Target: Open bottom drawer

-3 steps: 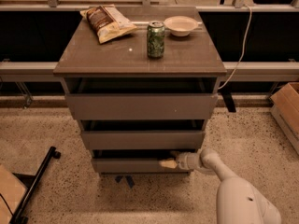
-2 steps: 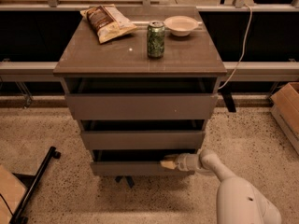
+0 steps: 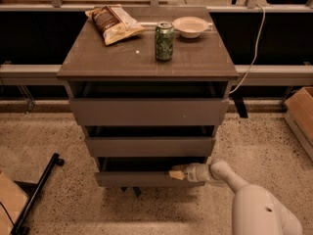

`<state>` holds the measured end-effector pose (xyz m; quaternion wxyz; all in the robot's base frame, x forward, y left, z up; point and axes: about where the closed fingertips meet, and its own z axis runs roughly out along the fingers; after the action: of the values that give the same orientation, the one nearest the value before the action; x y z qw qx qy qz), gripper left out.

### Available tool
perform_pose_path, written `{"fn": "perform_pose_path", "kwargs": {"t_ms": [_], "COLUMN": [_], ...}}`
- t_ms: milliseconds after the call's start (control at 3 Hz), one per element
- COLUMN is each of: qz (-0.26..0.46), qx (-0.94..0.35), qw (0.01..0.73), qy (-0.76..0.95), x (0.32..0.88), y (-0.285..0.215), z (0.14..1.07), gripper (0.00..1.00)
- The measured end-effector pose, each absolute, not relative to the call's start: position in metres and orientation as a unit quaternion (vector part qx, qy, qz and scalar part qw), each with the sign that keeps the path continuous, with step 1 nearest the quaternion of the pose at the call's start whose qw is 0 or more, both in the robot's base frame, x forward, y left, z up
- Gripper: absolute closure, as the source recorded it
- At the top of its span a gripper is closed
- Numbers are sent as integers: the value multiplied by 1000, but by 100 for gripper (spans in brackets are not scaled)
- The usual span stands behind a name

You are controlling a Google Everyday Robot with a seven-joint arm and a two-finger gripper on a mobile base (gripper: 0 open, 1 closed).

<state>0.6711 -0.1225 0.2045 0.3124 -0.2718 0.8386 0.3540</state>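
Readable text: none anywhere in view right now.
End effector (image 3: 177, 174): at the right end of the bottom drawer (image 3: 142, 179), against the front's upper edge; no lettering can be made out on it.
Green can (image 3: 164, 42): on the worktop (image 3: 122, 58), well above the end effector; patterned print, no word or brand can be made out.
Snack bag (image 3: 113, 23): above and left of the end effector, at the worktop's back; dark label panel, unreadable.
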Motion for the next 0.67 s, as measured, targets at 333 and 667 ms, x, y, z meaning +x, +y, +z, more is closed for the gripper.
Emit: {"fn": "perform_pose_path", "kwargs": {"t_ms": [333,667], "qz": [355,355], "qx": [-268,-268], "qw": [307,307], "qy": [841,841], "x": [668,668], "y": [-123,-123], "z": [204,204], "gripper": [100,100]}}
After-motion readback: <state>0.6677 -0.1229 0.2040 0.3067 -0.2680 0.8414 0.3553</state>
